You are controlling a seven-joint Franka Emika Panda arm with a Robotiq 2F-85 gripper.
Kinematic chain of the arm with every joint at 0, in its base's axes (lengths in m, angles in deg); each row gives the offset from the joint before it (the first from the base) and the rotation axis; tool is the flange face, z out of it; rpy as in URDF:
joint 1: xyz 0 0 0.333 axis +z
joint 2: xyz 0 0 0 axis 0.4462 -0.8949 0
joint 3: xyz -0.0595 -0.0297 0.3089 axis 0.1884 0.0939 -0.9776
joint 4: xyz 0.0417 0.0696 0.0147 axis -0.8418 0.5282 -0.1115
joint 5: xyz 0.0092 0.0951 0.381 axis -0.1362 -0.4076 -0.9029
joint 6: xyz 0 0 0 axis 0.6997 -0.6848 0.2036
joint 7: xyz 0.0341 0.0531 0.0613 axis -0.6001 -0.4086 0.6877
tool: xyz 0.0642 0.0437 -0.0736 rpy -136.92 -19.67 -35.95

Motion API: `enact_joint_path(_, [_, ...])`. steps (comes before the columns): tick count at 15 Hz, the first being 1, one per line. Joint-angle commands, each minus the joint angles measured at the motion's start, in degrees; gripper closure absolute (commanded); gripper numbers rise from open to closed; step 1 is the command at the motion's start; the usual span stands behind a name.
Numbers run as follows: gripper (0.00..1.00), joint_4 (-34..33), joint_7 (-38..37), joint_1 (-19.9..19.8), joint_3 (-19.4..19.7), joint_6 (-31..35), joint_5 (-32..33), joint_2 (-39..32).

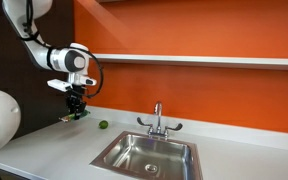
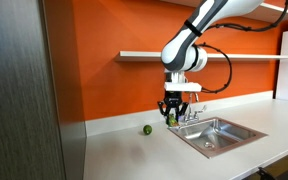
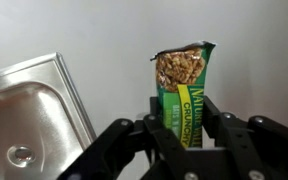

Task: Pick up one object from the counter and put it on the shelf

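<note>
Wrist view: pincer (image 3: 184, 108) pinching bar (image 3: 182, 65); counter (image 3: 254, 60) below pincer, sink beside it. Grasp done, placing left.

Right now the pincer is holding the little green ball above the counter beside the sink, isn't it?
Not quite. The pincer holds a green bar, not the ball; the wrist view shows the bar clamped in it. The ball lies on the counter, as seen in an exterior view. The rest is right: the pincer is above the counter, beside the sink.
</note>
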State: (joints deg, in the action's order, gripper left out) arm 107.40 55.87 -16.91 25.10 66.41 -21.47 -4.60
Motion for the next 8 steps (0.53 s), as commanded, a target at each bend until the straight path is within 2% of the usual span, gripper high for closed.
enact_joint_path(1, [0.82,1.0,-3.9,-0.5,-2.6,-7.4,2.1,9.9])
enact_joint_path(8, [0.82,-4.5,-7.4,-2.0,-7.3,-18.0,7.7,22.3])
